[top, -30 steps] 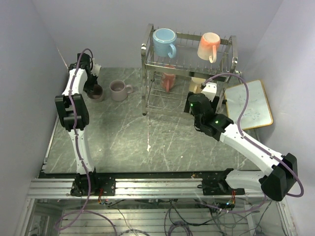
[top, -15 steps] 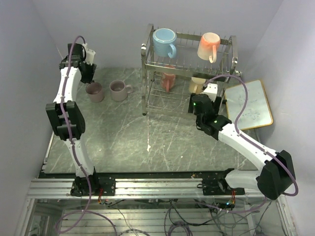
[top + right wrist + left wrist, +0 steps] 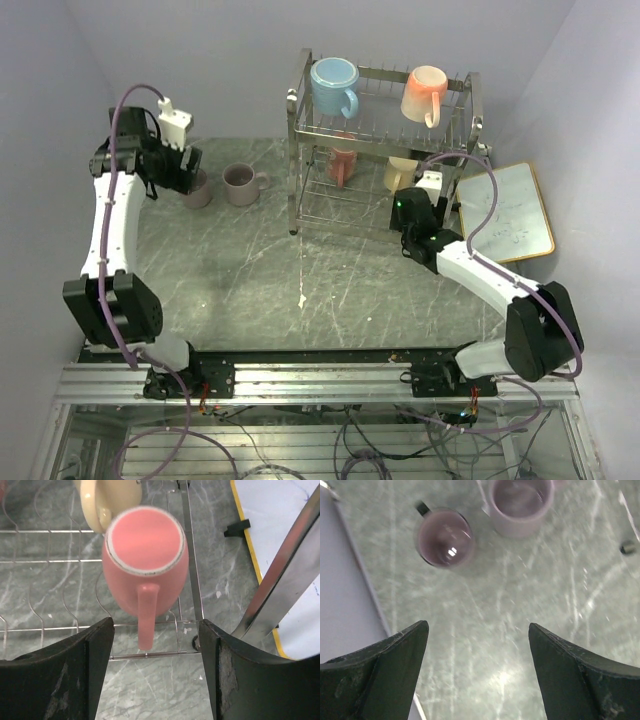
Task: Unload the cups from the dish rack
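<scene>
The chrome dish rack (image 3: pixel 296 120) holds a light blue cup (image 3: pixel 335 85) and a peach-orange cup (image 3: pixel 425 93) on its top tier. A salmon cup (image 3: pixel 342 163) and a pale yellow cup (image 3: pixel 400 172) sit on the lower tier. In the right wrist view a pink cup (image 3: pixel 145 560) rests on the rack wires (image 3: pixel 150 655), handle towards me, with the yellow cup (image 3: pixel 107 497) behind it. My right gripper (image 3: pixel 156 670) is open, its fingers either side of the handle's end without touching. Two mauve cups (image 3: pixel 444 537) (image 3: pixel 520 505) stand on the table. My left gripper (image 3: pixel 477 626) hangs open and empty above them.
A gold-framed whiteboard (image 3: pixel 510 210) lies on the table right of the rack. A rack post (image 3: pixel 280 580) slants close past my right finger. The left wall runs near the mauve cups (image 3: pixel 196 188) (image 3: pixel 240 184).
My left gripper opened, let go of the left mauve cup on the table and lifted away. The right gripper moved in to the lower tier and narrowed a little.
</scene>
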